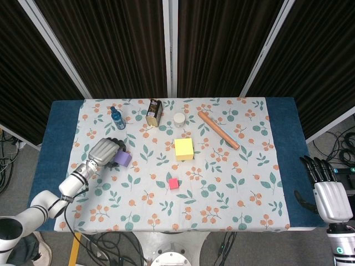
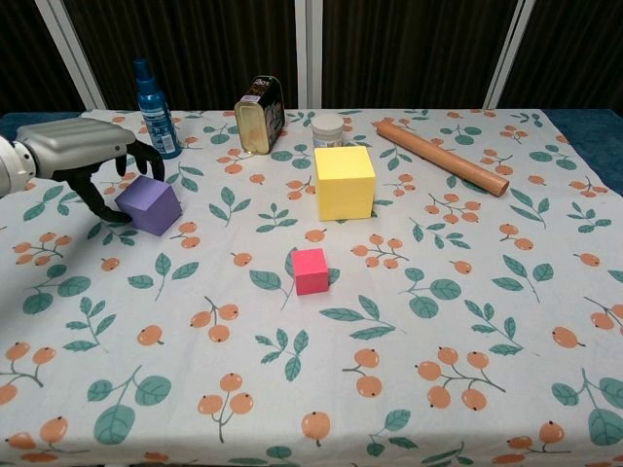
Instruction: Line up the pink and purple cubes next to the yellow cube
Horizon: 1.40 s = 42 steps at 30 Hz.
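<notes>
The purple cube [image 1: 124, 159] [image 2: 151, 206] sits on the floral cloth at the left. My left hand [image 1: 104, 151] [image 2: 78, 151] wraps it: fingers curl over its far top edge and the thumb presses its left side. The big yellow cube [image 1: 183, 149] [image 2: 344, 182] stands near the table's middle. In front of it, apart, lies the small pink cube [image 1: 173, 183] [image 2: 311, 270]. My right hand [image 1: 327, 191] hangs open off the table's right edge, holding nothing; the chest view does not show it.
Along the back stand a blue bottle [image 1: 117, 118] [image 2: 153, 97], a tipped can [image 1: 153, 111] [image 2: 259, 115] and a white jar [image 1: 179, 119] [image 2: 328, 129]. A brown roller [image 1: 218, 129] [image 2: 443, 157] lies diagonally at the back right.
</notes>
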Available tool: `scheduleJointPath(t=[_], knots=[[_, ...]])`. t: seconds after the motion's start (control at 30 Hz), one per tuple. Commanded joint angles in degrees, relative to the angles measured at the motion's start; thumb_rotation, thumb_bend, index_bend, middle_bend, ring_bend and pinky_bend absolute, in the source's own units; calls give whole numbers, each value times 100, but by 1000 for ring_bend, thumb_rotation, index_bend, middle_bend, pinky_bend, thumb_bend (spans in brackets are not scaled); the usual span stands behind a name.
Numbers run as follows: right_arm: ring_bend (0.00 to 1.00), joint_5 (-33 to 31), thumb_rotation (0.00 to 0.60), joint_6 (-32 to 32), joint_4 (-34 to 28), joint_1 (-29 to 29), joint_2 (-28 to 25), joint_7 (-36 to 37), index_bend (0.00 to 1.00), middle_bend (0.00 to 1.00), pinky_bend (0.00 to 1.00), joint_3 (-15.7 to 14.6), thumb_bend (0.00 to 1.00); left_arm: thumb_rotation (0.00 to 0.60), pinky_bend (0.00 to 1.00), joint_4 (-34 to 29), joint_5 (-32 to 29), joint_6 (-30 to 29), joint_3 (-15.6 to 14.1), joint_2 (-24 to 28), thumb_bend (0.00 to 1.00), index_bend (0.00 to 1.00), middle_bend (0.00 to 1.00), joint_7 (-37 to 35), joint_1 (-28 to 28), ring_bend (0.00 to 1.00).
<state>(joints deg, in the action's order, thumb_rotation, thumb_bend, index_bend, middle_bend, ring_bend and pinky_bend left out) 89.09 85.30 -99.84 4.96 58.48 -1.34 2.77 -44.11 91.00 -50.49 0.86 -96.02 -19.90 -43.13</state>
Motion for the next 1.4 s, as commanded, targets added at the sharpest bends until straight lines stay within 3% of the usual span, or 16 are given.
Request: scheduleJointPath(t=[0.03,0.27,0.4,0.57,0.9,1.4], knots=[[0,6,600,-2,6,0,2,9,0,1,23,-3,225,600,503,-163,-254,41,160,-25,277,505,498,-229,15,398],[0,52,600,6,64,-7,15,76,0,1,23,-22,225,600,512,-1244,-1017,370,667,280,281,507,505,-144,-33,409],[0,72,600,26,109,-23,8,142,0,1,23,-35,225,600,512,-1894,-1675,781,984,441,276,505,505,529,-203,410],[0,84,600,115,170,-89,-18,234,0,1,23,-54,225,600,512,-2254,-2582,948,1288,324,273,502,505,1571,-422,410],[0,83,600,171,212,-143,-65,299,0,1,22,-60,225,600,519,-2251,-4265,916,1522,-164,265,498,499,3419,-1044,410],[0,-27,600,139,279,-168,-111,383,0,1,23,-31,225,600,521,-1984,-6132,707,1714,-809,262,488,494,4872,-1931,410]])
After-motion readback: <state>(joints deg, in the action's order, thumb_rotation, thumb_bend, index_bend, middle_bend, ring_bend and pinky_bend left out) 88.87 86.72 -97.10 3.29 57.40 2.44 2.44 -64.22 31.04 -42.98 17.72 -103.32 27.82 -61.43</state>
